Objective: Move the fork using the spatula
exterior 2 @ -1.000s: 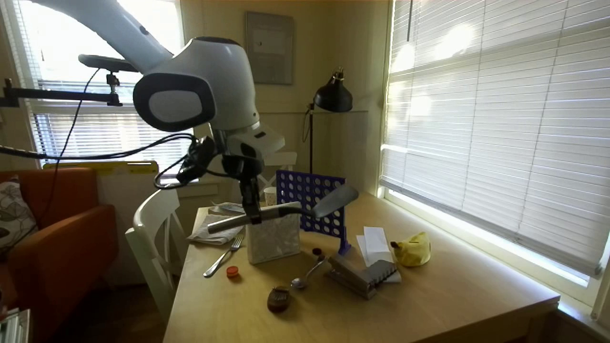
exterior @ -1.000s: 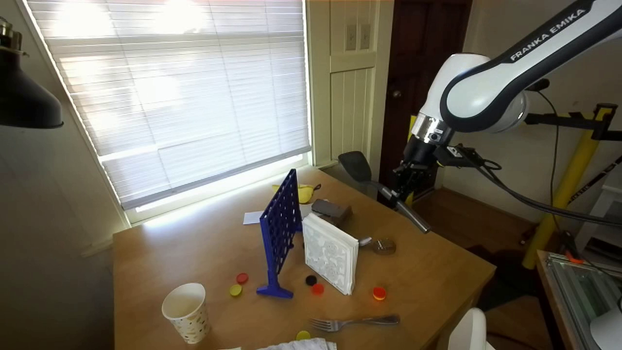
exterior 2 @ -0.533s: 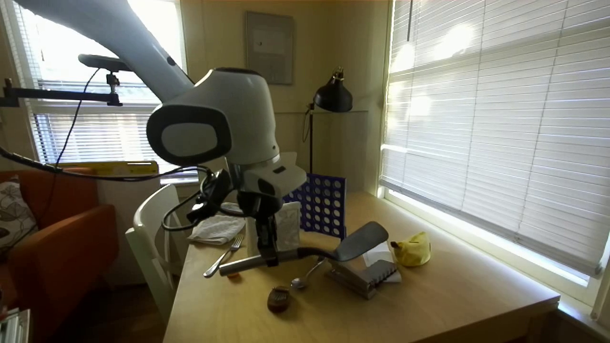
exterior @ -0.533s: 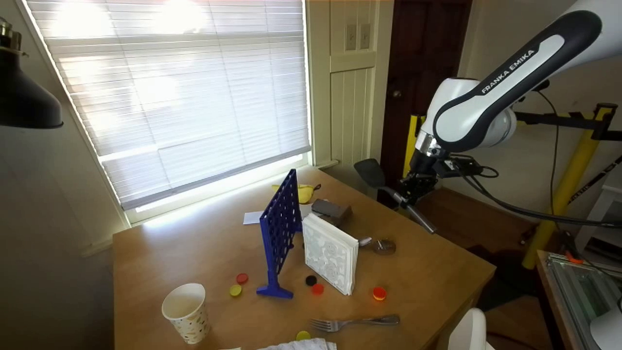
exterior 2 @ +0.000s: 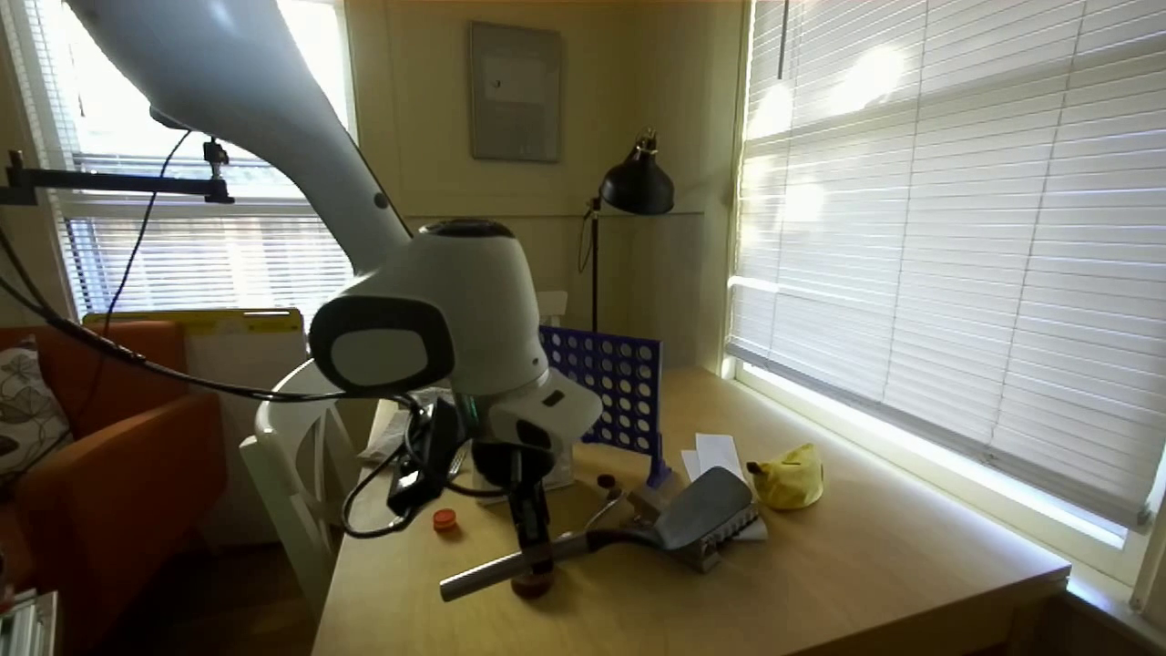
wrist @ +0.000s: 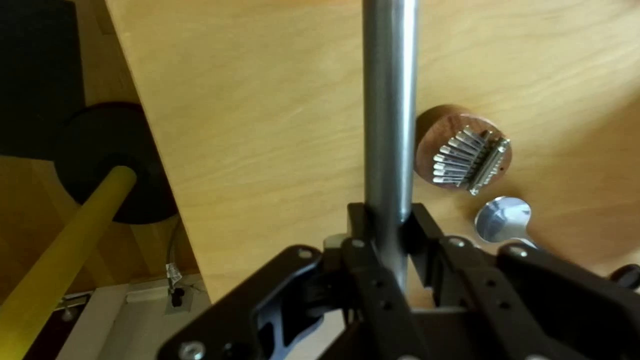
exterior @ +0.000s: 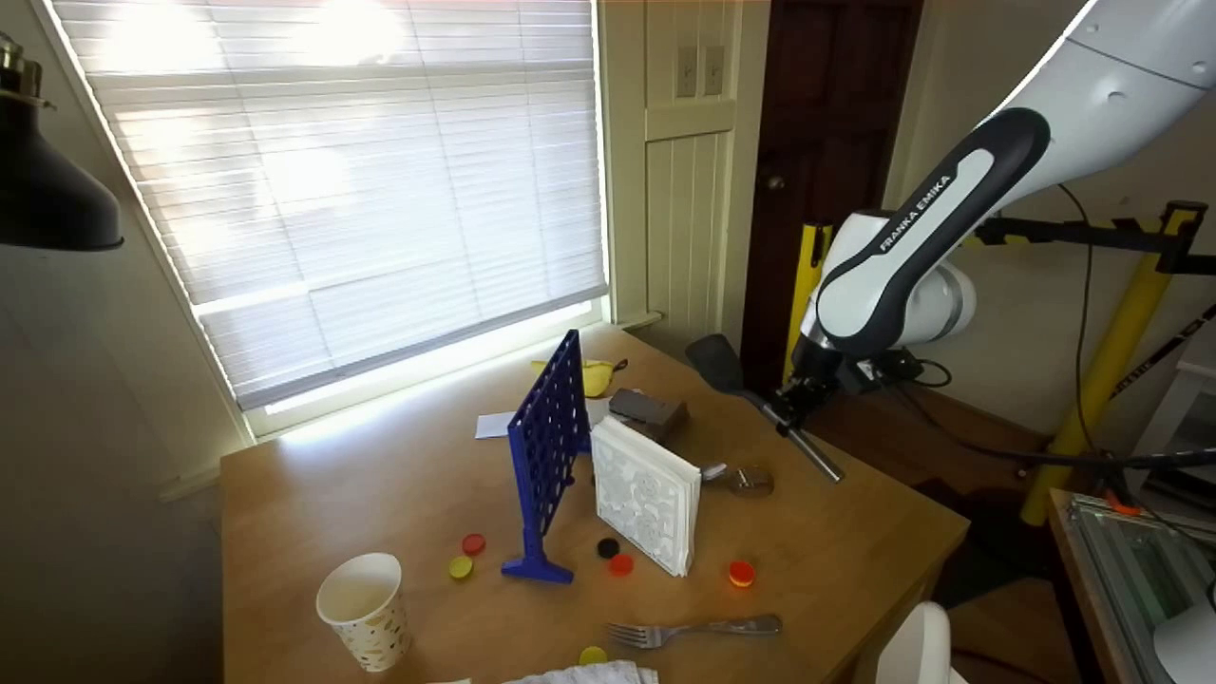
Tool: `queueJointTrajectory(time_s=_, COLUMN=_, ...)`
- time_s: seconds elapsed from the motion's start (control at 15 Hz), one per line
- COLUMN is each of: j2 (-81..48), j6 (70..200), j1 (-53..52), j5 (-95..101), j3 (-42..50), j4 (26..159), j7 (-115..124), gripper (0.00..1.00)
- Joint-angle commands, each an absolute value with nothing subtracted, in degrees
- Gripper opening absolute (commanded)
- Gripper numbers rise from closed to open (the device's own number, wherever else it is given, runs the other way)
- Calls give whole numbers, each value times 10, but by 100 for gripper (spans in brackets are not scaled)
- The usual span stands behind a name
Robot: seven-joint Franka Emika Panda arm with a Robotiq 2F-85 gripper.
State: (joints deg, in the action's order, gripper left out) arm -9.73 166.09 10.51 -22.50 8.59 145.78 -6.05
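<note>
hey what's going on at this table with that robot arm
A robot arm has its gripper shut on the handle of the spatula, holding it above the table. The fork lies on the table near the orange piece. The job is moving that fork with the spatula, but the two aren't touching yet.

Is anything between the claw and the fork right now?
Yes: in an exterior view, the orange-red piece lies between the claw and the fork. The white block stands aside, but the spatula's blade might clip it.
</note>
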Motion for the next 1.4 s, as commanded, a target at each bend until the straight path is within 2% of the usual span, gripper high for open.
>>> queueJointTrajectory(time_s=0.0, j2=-151, j6=1673, j1=127, j5=-256, j3=66, j4=1416, j7=-117, gripper=6)
queueJointTrajectory(time_s=0.8, j2=-239, j6=1683, j1=160, j5=-251, j3=49, j4=1359, j7=-152, gripper=6)
queueJointTrajectory(time_s=0.87, j2=-239, j6=1685, j1=162, j5=-252, j3=45, j4=1357, j7=-153, gripper=34)
queueJointTrajectory(time_s=0.93, j2=-234, j6=1681, j1=162, j5=-252, j3=40, j4=1357, j7=-152, gripper=51)
queueJointTrajectory(time_s=1.33, j2=-132, j6=1614, j1=107, j5=-172, j3=58, j4=1403, j7=-51, gripper=91)
